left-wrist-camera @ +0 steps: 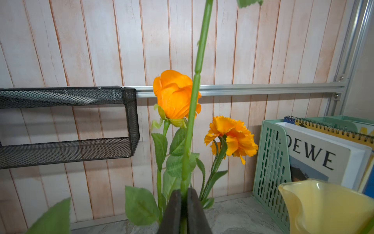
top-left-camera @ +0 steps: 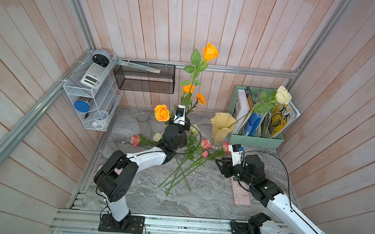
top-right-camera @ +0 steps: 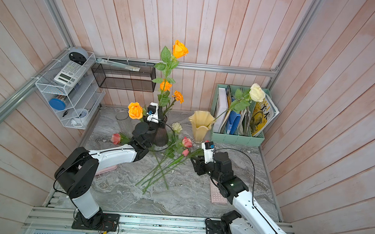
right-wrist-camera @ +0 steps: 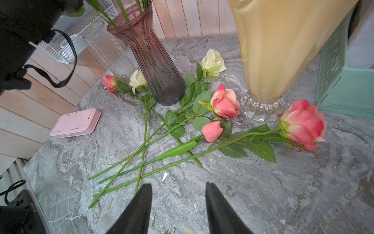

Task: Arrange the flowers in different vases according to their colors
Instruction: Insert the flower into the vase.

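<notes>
Starting at the left, the clear vase (top-left-camera: 144, 124) stands on the table (top-left-camera: 197, 204) near the back wall. Just in front of it lie a lone pink rose (top-left-camera: 135, 140) and a cream rose (top-left-camera: 157, 137), the latter half covered by my left arm. A pink case (right-wrist-camera: 75, 123) shows in the right wrist view; from above, my left arm all but hides it.

The purple vase (top-right-camera: 162, 136) is largely behind the arm's wrist in both top views. Orange flowers rise from it: a small rose (top-left-camera: 188, 88), a frilled bloom (top-left-camera: 201, 98) and the tall rose (top-left-camera: 210, 52). A big orange rose (top-left-camera: 162, 112) leans left beside the wrist camera, its stem hidden. The left gripper (left-wrist-camera: 184, 210) has the tall rose's stem between its fingers, which stand close on either side. I can't tell whether they pinch it or only touch. The left wrist view cuts off that flower's head.

Next, a second cream rose (top-right-camera: 176, 127) lies by the purple vase. Three pink flowers lie with their stems crossed: a middle rose (right-wrist-camera: 225, 104), a bud (right-wrist-camera: 212, 131) and a large rose (right-wrist-camera: 303, 123) that is partly covered from above. The yellow vase (top-left-camera: 221, 125) holds a white rose (top-left-camera: 283, 95) leaning across the green file holder (top-left-camera: 256, 137). The right gripper (right-wrist-camera: 178, 184) hangs over bare table, fingers well apart, nothing between them. A pink keypad (top-left-camera: 242, 196) is half hidden under that arm.
</notes>
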